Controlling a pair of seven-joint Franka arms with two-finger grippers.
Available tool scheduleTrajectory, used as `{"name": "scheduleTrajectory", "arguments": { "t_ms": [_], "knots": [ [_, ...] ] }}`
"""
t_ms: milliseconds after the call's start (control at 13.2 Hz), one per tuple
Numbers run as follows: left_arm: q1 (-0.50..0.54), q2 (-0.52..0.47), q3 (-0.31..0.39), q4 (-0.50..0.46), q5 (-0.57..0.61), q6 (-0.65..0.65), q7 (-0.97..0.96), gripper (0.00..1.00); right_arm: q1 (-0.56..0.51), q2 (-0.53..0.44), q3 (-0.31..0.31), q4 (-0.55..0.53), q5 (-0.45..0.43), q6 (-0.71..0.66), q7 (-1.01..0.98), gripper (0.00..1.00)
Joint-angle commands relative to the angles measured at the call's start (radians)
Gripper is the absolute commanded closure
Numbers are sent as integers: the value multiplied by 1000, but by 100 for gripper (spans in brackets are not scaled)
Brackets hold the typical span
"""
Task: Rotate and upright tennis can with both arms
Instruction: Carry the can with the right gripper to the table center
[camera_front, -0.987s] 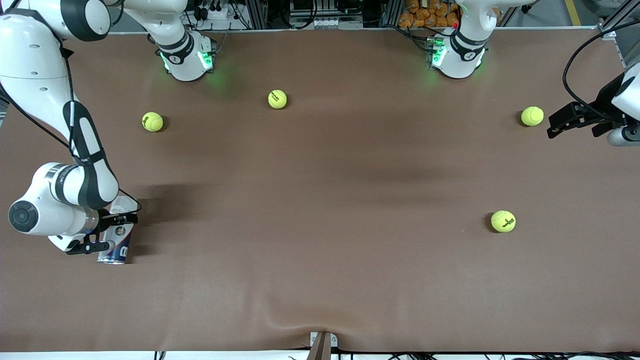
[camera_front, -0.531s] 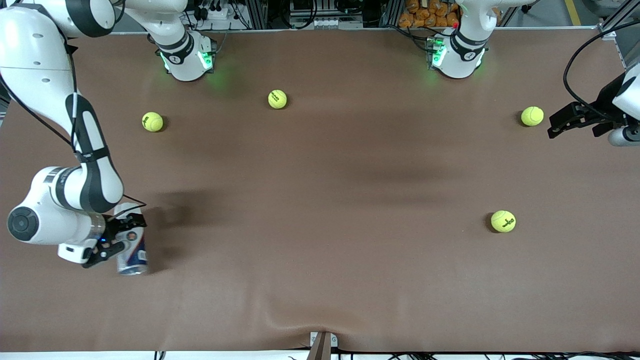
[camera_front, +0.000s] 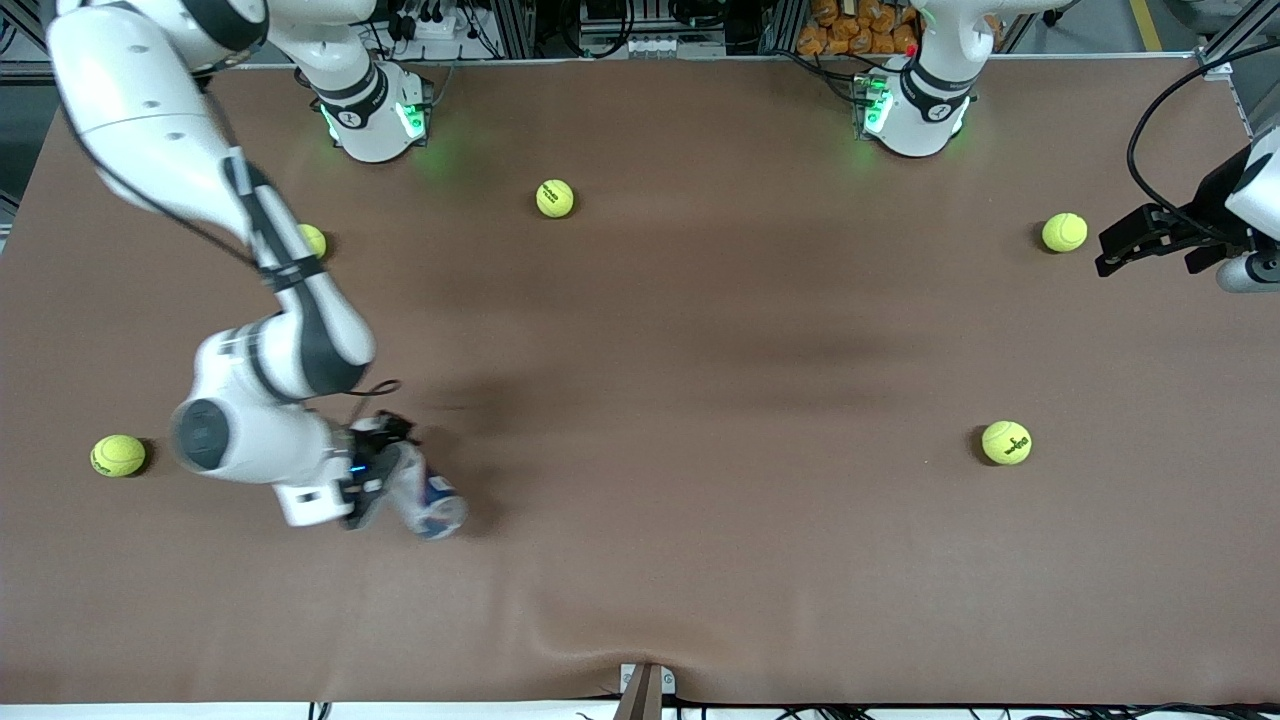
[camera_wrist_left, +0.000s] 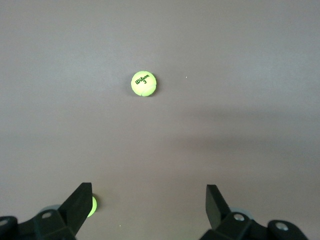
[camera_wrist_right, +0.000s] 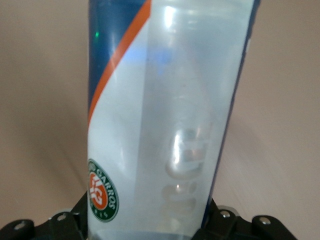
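The tennis can (camera_front: 428, 497), clear and white with a navy band and an orange stripe, is held tilted, low over the table toward the right arm's end. My right gripper (camera_front: 378, 472) is shut on it near one end. In the right wrist view the can (camera_wrist_right: 160, 115) fills the picture, clamped between the jaws of my right gripper (camera_wrist_right: 150, 227). I cannot tell whether the can touches the table. My left gripper (camera_front: 1105, 255) is open and empty and waits at the left arm's end of the table. It also shows open in the left wrist view (camera_wrist_left: 147, 197).
Several yellow-green tennis balls lie scattered: one (camera_front: 554, 198) near the bases, one (camera_front: 313, 238) partly hidden by the right arm, one (camera_front: 1065, 232) beside the left gripper, one (camera_front: 1006, 442) nearer the front camera, one (camera_front: 118, 455) at the right arm's end.
The right arm has swung the can from the table's end toward the middle and tilted it. A ball at the right arm's end that the arm hid now shows. The left arm has not moved.
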Motion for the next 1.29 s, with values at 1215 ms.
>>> {"name": "scheduleTrajectory", "arguments": {
  "t_ms": [1215],
  "knots": [
    [11, 3, -4, 12, -8, -13, 32, 0, 699, 163, -221, 102, -317, 167, 95, 0]
  ]
}}
